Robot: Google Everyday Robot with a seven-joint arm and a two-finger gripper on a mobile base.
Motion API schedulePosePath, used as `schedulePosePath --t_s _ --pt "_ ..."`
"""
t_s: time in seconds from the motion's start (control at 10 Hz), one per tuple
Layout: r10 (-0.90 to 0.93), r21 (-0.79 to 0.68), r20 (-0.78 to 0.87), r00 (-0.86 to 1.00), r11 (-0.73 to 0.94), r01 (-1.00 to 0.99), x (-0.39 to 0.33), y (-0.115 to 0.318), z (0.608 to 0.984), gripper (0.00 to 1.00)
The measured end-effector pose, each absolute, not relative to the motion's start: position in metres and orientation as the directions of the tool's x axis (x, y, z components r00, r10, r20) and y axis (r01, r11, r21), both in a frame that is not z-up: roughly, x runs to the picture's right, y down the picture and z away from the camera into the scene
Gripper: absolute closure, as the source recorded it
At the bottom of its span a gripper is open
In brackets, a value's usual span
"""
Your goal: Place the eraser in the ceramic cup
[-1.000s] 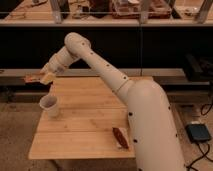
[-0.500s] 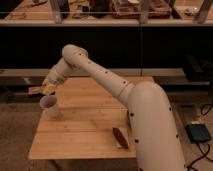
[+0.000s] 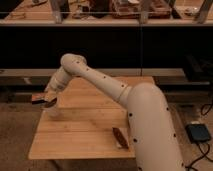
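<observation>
My gripper (image 3: 45, 100) hangs over the left edge of the wooden table (image 3: 85, 135), at the end of the white arm reaching in from the lower right. It is opening around the eraser (image 3: 37, 98), a small dark brown block that sticks out to the left of the fingers. The ceramic cup (image 3: 50, 105) stands right under the gripper. It is mostly hidden by the gripper, with only a pale part of it showing. I cannot tell whether the eraser touches the cup's rim.
A reddish-brown packet (image 3: 120, 137) lies near the table's front edge, close to the arm's base. Dark shelving (image 3: 105, 22) with trays of items runs along the back. A dark box (image 3: 199, 132) with a cable sits on the floor at right.
The gripper with the eraser has come down and a little towards the front, from above and behind the cup to right over it. The cup is now mostly covered.
</observation>
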State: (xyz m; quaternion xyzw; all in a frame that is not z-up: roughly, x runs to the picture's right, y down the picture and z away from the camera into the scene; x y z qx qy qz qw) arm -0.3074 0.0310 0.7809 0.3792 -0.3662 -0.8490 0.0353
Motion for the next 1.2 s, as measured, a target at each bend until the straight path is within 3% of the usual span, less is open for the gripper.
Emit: schedulePosePath --t_s 0.3,0.4,0.8,1.2 --pt "-0.324 0.643 -0.598 -0.733 -0.74 -0.197 -0.302 0.042 0.794 0.23" --pt "-0.323 0.642 -0.592 -0.738 -0.742 -0.191 -0.3 0.044 0.796 0.2" --pt "-0.35 0.651 -0.583 -0.733 -0.742 -0.163 -0.299 0.04 0.793 0.2" --pt "-0.467 0.686 -0.543 -0.698 -0.726 -0.047 -0.261 0.01 0.806 0.2"
